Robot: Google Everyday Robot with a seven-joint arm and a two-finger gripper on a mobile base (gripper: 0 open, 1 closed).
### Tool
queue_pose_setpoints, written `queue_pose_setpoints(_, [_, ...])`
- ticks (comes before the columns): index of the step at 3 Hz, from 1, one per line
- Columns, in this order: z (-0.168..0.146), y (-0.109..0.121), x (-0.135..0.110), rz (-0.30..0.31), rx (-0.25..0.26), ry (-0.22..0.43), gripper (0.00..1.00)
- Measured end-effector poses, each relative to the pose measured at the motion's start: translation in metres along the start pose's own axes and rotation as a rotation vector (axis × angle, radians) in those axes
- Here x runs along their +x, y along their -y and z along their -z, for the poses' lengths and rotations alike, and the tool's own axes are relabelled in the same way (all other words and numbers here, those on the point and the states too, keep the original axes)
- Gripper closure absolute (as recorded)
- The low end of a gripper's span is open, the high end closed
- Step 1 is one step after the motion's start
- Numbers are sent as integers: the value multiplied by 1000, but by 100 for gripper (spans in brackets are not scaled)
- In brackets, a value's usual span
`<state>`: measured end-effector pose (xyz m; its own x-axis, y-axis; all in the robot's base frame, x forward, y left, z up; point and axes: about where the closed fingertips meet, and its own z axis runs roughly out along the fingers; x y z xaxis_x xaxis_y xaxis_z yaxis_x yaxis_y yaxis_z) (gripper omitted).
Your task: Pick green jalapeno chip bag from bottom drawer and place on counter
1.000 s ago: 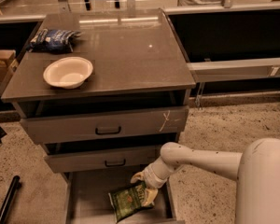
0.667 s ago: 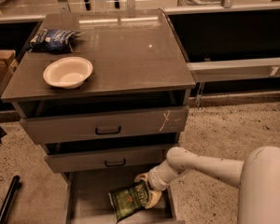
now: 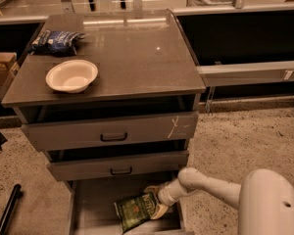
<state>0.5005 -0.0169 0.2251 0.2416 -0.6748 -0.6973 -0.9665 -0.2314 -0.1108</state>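
Observation:
The green jalapeno chip bag (image 3: 134,211) lies tilted on the floor of the open bottom drawer (image 3: 90,204), toward its right side. My gripper (image 3: 156,202) reaches down into the drawer from the right on a white arm and is at the bag's upper right edge, touching or overlapping it. The counter (image 3: 137,58) is the glossy grey-brown top of the cabinet, above the two upper drawers.
A white bowl (image 3: 71,75) and a dark blue chip bag (image 3: 55,40) sit on the counter's left side. The two upper drawers (image 3: 112,131) stick out slightly above the bottom one. A grey ledge (image 3: 250,72) runs to the right. My robot's white body (image 3: 269,204) fills the lower right.
My gripper has sunk a little lower and closer onto the bag's right edge. The bag stays in the drawer in about the same spot.

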Motion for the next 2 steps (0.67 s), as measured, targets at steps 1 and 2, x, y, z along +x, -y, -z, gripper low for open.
queue_pose_setpoints(1, [-23,3,26,-20,22,-13,30])
queue_pose_setpoints(2, [-49,8,45,0,3,-26,7])
